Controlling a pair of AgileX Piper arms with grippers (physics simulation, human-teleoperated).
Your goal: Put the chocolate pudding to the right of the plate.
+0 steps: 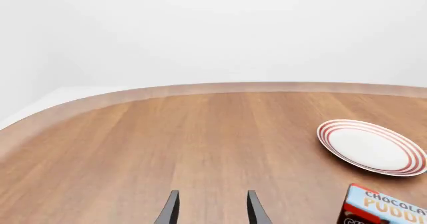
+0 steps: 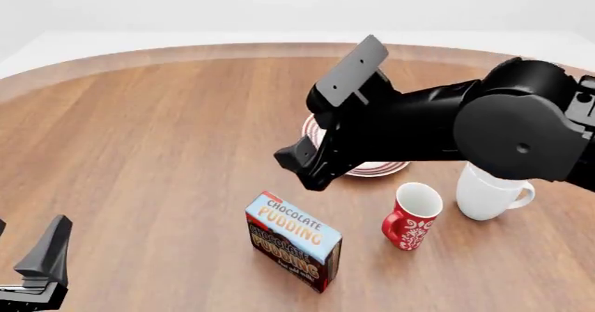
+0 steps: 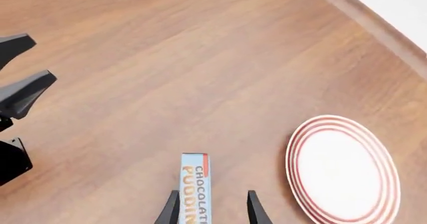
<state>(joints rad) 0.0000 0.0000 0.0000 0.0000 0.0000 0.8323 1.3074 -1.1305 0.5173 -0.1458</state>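
— Right end effector (image 3: 208,209) is hanging above the surface (image 2: 158,138) with its fingers spread apart; my wrist view shows the chocolate pudding (image 2: 292,241) lined up between the fingertips, below them, nothing gripped.

— And the left one?

— Left end effector (image 1: 210,209) sits low at the near left corner, well away from everything, fingers parted too and holding nothing.

— Where does the carton stand against the plate?

— It stands on the surface on the near side of the plate (image 2: 377,167), a little to its left. My right arm (image 2: 446,127) crosses over the plate in the front view and hides most of it.

— Anything crowding the right side?

— Yes. I see a red mug (image 2: 412,216) just right of the carton, and a white mug (image 2: 490,192) beyond it, both near the plate's near-right edge.
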